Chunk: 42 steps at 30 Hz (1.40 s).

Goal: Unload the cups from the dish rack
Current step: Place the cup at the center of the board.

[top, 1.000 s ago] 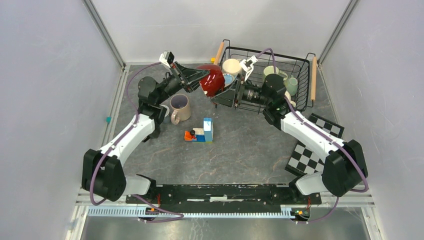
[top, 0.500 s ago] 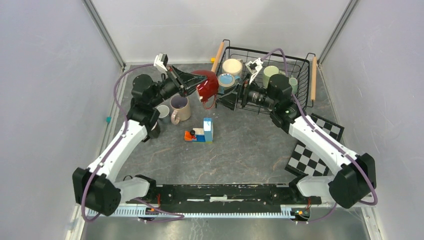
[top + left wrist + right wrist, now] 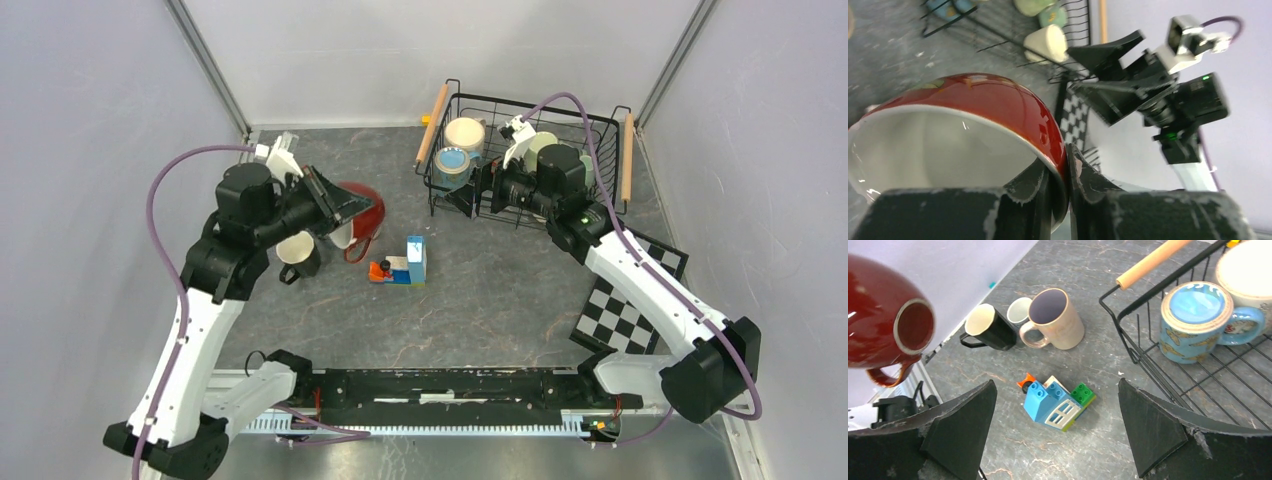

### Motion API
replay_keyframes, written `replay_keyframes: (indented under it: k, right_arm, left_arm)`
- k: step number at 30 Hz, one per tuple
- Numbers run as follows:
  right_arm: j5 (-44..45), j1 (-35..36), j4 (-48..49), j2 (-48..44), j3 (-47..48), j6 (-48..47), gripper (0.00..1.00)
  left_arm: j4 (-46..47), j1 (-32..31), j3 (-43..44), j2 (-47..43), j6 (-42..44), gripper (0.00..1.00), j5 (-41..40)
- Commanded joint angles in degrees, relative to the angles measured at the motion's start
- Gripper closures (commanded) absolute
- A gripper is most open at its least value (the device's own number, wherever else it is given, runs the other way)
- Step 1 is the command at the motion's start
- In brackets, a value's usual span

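Left end effector [image 3: 338, 203] is pressed onto the rim of 1 dark red glazed ceramic mug [image 3: 366, 204], 1 finger inside the pale interior and 1 outside; the left wrist view shows the fingers [image 3: 1083, 176] pinching the rim. The mug is held tipped on its side over the far left part of the grey stone-patterned tabletop [image 3: 490, 300], handle hanging downward. Right end effector [image 3: 477, 190] is spread wide and holds nothing; it sits at the near left corner of the black wire dish rack [image 3: 530, 100], which stands at the far right of the tabletop. In the rack: 1 blue patterned mug [image 3: 1193, 315], 2 cream mugs, 2 green mugs. On the tabletop left of the rack: 1 black mug [image 3: 990, 330], 1 pink-beige mug [image 3: 1053, 320], 1 small grey mug [image 3: 1019, 310], close together. A blue-and-orange toy block cluster [image 3: 405, 265] lies near centre.
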Motion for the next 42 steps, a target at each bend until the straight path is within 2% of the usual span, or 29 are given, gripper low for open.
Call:
replay_keyframes:
  k: [1, 8, 19, 42]
  right_arm:
    - [3.0, -0.23, -1.18, -0.62, 2.46, -2.23, 0.02]
    - [3.77, -0.23, -1.45, -0.27, 2.91, -2.88, 0.02]
    - [4.84, -0.21, -2.74, 0.91, 3.96, -4.15, 0.02]
    - [5.1, -0.19, -4.57, 2.1, 5.29, -6.16, 0.02]
  left_arm:
    - [-14.03, 0.04, 2.07, -2.2, 9.75, 0.98, -5.68]
    - [-22.22, -1.52, -1.62, -0.63, 15.6, 0.98, -14.6]
    - [-22.36, -8.77, -6.08, 8.28, 18.58, 0.98, -28.8]
    - [-11.16, -8.5, -13.16, 26.77, 20.57, 0.98, -34.18]
